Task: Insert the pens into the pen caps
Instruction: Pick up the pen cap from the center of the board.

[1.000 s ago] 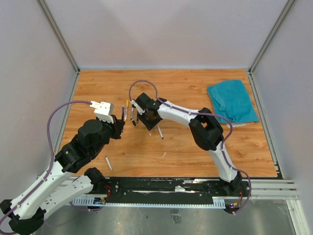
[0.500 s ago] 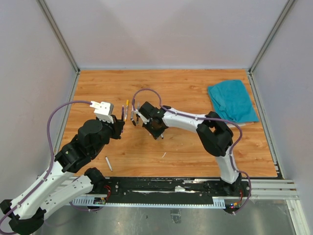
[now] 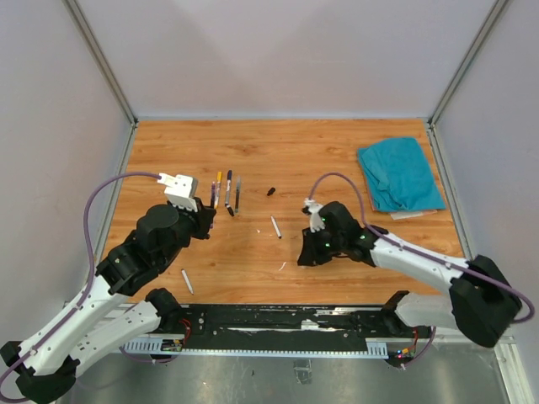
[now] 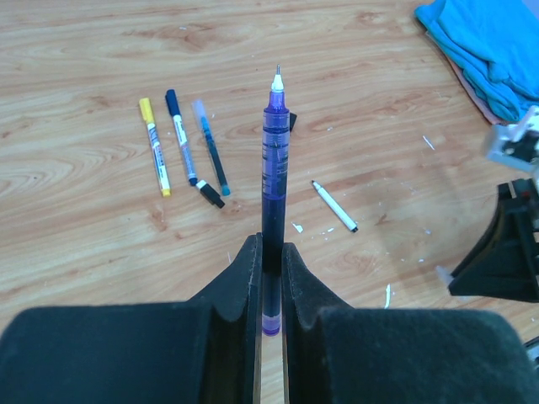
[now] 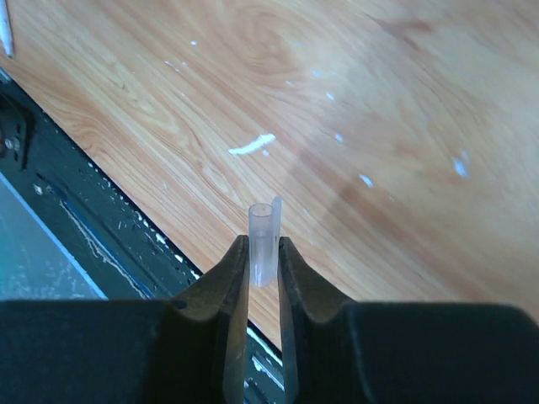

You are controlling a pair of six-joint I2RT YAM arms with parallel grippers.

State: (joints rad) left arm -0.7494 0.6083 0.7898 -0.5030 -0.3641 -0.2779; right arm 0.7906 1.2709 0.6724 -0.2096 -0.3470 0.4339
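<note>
The wooden table point(image 3: 354, 151) carries a teal cloth point(image 3: 400, 172) at its far right corner, well apart from the work. The left gripper point(image 4: 269, 252) is clamped narrow on a purple pen point(image 4: 274, 151) over the table's left-centre, gripping it near the tail with the nib pointing away. The right gripper point(image 5: 262, 252) pinches a clear pen cap point(image 5: 262, 225) above the front edge, open mouth outward, well apart from that pen. Three loose pens point(image 4: 181, 139) lie side by side beyond the left gripper, a white pen point(image 4: 335, 206) lies mid-table, and a black cap point(image 3: 270, 191) sits farther back. The likely trouble is alignment. Held so far back, the long pen may pivot, so the nib strikes the cap's rim and pushes the slick cap through the fingers. A cap dropped here could roll off the front edge among the pale scraps point(image 5: 251, 146).
</note>
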